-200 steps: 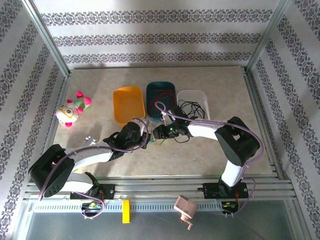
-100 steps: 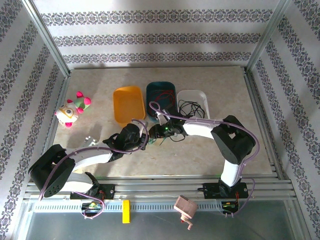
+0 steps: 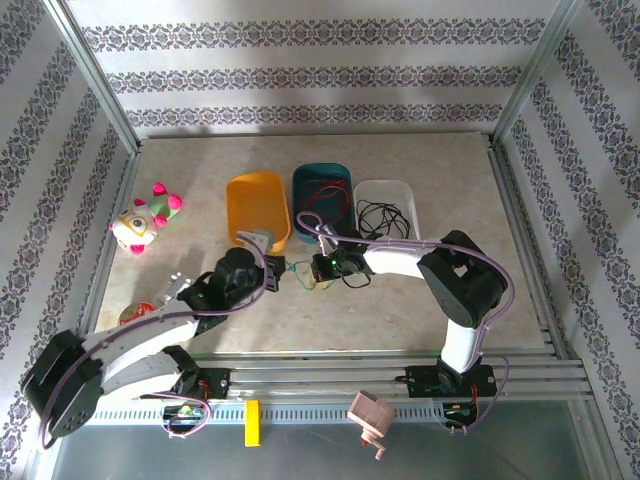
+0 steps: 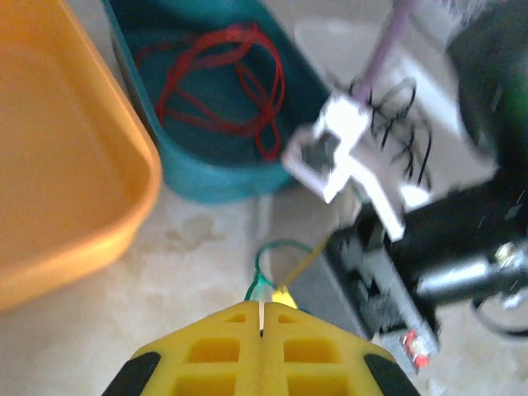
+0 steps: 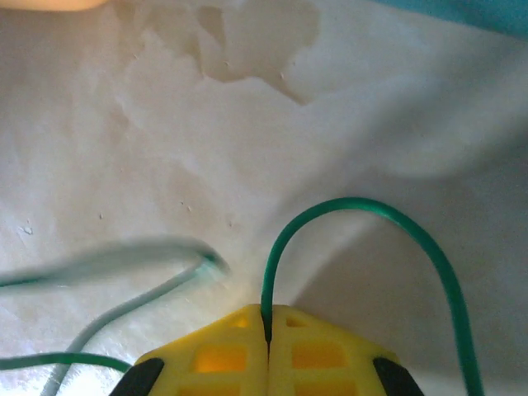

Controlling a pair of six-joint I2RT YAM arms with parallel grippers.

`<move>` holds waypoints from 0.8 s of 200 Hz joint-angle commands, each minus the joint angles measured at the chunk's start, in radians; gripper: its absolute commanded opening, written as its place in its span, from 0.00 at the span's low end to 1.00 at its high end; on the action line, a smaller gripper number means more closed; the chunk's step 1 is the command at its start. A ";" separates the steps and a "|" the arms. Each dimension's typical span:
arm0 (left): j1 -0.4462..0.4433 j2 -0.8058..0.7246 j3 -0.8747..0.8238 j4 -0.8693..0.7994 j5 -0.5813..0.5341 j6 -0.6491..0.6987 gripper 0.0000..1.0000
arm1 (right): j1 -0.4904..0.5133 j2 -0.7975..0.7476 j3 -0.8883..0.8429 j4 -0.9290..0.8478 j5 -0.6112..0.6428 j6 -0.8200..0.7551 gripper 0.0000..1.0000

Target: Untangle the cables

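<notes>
At the tip of the left gripper [image 4: 261, 309], clamping the green cable [image 4: 257, 266] between 2 yellow fingers [image 4: 214, 355] pressed flat together, with no gap showing along the seam. Rising from that pinch, curling into a small loop over the table [image 4: 206, 239] and heading toward the right arm's black body.

At the right gripper [image 5: 268, 318], likewise pinching the green cable [image 5: 355, 204], both yellow fingers [image 5: 330, 355] closed tight on it. Arching up out of the seam, bending back down on the right side, and trailing off to the left as a blurred strand.

From above, holding the 2 grippers close together over the table just in front of the trays, and stretching a short length of green cable [image 3: 298, 268] between them.

Beyond the grippers, lining up 3 trays side by side — orange tray [image 3: 240, 190], teal tray [image 3: 322, 168] holding the red cable [image 3: 322, 196] in loose loops, white tray [image 3: 385, 186] holding the black cable [image 3: 382, 215] in a bunch. Leaving a plush toy [image 3: 145, 220] well apart at the table's left side.
</notes>
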 commanded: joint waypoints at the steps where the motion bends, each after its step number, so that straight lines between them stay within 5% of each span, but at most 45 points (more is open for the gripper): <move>1: 0.093 -0.103 0.001 0.021 0.065 -0.088 0.00 | -0.012 -0.029 -0.052 -0.059 0.074 0.012 0.00; 63: 0.436 -0.193 0.014 0.157 0.484 -0.299 0.00 | -0.045 -0.035 -0.076 -0.044 0.055 0.028 0.00; 125: 0.473 -0.107 0.043 0.135 0.495 -0.259 0.00 | -0.035 -0.107 -0.084 -0.012 0.025 0.008 0.00; 137: 0.472 -0.099 0.041 0.141 0.490 -0.253 0.00 | -0.033 -0.134 -0.084 -0.004 0.015 0.007 0.06; 149: 0.471 -0.093 0.041 0.141 0.494 -0.250 0.00 | -0.032 -0.167 -0.085 0.007 0.009 0.012 0.29; 160: 0.472 -0.089 0.041 0.144 0.502 -0.251 0.00 | -0.031 -0.208 -0.087 0.022 0.007 0.014 0.37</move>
